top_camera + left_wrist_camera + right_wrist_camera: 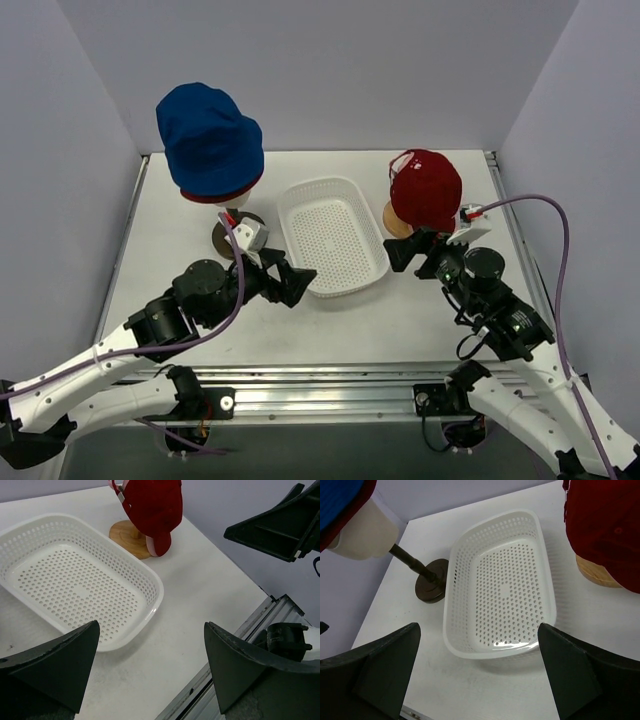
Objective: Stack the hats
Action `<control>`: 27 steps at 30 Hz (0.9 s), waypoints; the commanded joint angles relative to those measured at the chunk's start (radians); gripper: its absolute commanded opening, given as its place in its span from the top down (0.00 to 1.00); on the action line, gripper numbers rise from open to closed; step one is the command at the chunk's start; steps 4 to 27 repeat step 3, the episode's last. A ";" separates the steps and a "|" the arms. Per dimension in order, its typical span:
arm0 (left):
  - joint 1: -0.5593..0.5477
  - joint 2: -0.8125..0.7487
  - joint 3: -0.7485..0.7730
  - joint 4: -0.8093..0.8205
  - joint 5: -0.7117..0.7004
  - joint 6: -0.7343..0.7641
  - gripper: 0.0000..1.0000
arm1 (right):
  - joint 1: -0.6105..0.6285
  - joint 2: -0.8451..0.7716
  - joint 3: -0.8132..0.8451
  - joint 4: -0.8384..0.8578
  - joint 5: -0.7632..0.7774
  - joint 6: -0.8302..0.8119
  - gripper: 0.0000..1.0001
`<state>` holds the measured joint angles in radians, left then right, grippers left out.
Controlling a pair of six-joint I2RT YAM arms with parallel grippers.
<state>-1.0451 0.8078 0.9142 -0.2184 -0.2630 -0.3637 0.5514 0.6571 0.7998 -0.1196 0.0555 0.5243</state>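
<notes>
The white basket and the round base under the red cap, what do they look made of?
Basket: probably moulded plastic, slightly glossy, perforated all over. Base under the red cap: looks like pale wood, going by its matte tan surface.

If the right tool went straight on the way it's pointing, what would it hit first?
Probably the back wall, straight ahead of the open right tool; its height is hard to judge.

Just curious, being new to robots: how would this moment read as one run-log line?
left tool: open, empty | right tool: open, empty | blue hat: on mannequin head | red cap: on wooden stand | basket: empty
</notes>
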 commanded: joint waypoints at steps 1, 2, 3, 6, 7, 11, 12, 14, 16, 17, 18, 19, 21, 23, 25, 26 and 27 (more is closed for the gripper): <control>0.005 -0.002 -0.011 0.100 0.019 -0.012 0.06 | 0.007 0.004 -0.011 0.046 0.014 -0.032 0.00; 0.005 0.002 -0.014 0.100 0.025 -0.012 0.06 | 0.007 -0.001 -0.014 0.040 0.026 -0.030 0.00; 0.005 0.005 -0.015 0.100 0.039 -0.012 0.06 | 0.007 -0.007 -0.016 0.041 0.035 -0.027 0.00; 0.005 0.005 -0.015 0.100 0.039 -0.012 0.06 | 0.007 -0.007 -0.016 0.041 0.035 -0.027 0.00; 0.005 0.005 -0.015 0.100 0.039 -0.012 0.06 | 0.007 -0.007 -0.016 0.041 0.035 -0.027 0.00; 0.005 0.005 -0.015 0.100 0.039 -0.012 0.06 | 0.007 -0.007 -0.016 0.041 0.035 -0.027 0.00; 0.005 0.005 -0.015 0.100 0.039 -0.012 0.06 | 0.007 -0.007 -0.016 0.041 0.035 -0.027 0.00; 0.005 0.005 -0.015 0.100 0.039 -0.012 0.06 | 0.007 -0.007 -0.016 0.041 0.035 -0.027 0.00; 0.005 0.005 -0.015 0.100 0.039 -0.012 0.06 | 0.007 -0.007 -0.016 0.041 0.035 -0.027 0.00; 0.005 0.005 -0.015 0.100 0.039 -0.012 0.06 | 0.007 -0.007 -0.016 0.041 0.035 -0.027 0.00; 0.005 0.005 -0.015 0.100 0.039 -0.012 0.06 | 0.007 -0.007 -0.016 0.041 0.035 -0.027 0.00; 0.005 0.005 -0.015 0.100 0.039 -0.012 0.06 | 0.007 -0.007 -0.016 0.041 0.035 -0.027 0.00; 0.005 0.005 -0.015 0.100 0.039 -0.012 0.06 | 0.007 -0.007 -0.016 0.041 0.035 -0.027 0.00; 0.005 0.005 -0.015 0.100 0.039 -0.012 0.06 | 0.007 -0.007 -0.016 0.041 0.035 -0.027 0.00; 0.005 0.005 -0.015 0.100 0.039 -0.012 0.06 | 0.007 -0.007 -0.016 0.041 0.035 -0.027 0.00; 0.005 0.005 -0.015 0.100 0.039 -0.012 0.06 | 0.007 -0.007 -0.016 0.041 0.035 -0.027 0.00; 0.005 0.005 -0.015 0.100 0.039 -0.012 0.06 | 0.007 -0.007 -0.016 0.041 0.035 -0.027 0.00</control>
